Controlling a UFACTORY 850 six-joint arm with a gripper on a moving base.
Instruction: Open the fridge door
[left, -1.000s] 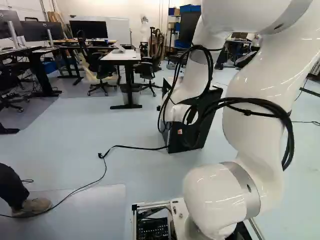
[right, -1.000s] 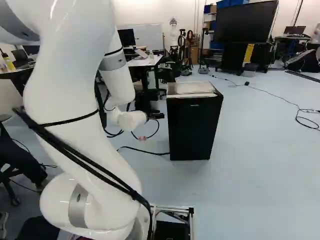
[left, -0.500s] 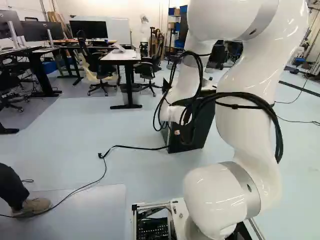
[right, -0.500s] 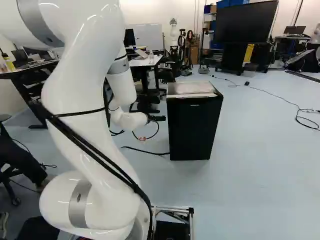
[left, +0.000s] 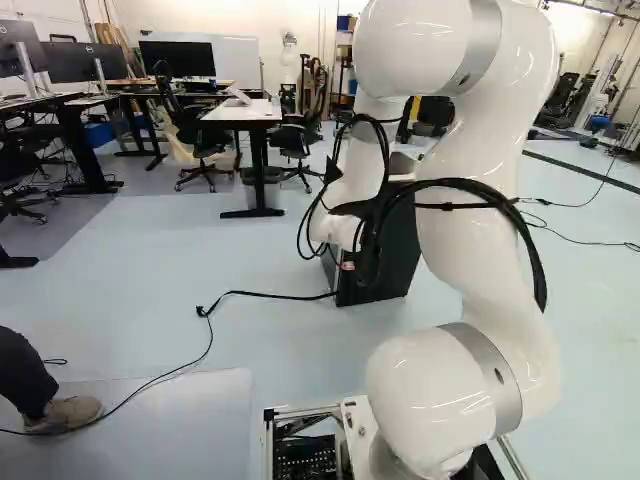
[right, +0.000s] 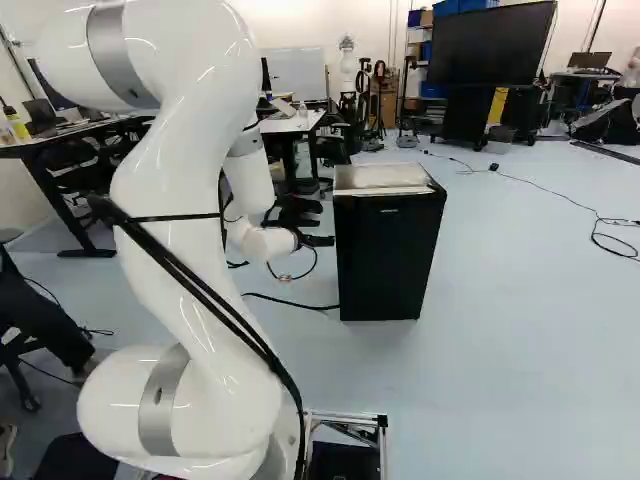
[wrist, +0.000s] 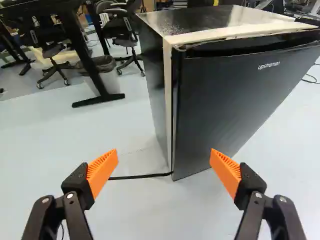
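Standing ahead of the parted fingers (wrist: 102, 172) is the closed fridge (wrist: 210, 90).

The way ahead of the pincer (right: 322, 240) is being blocked by the near upright edge of the fridge (wrist: 215, 105), which is being framed between the spread fingers. Beside the fridge, a passage is being left above the floor (wrist: 45, 150), crossed low down by a black cable (wrist: 140, 177) and bounded farther off by a desk leg (wrist: 84, 47) and a bin (wrist: 109, 82).
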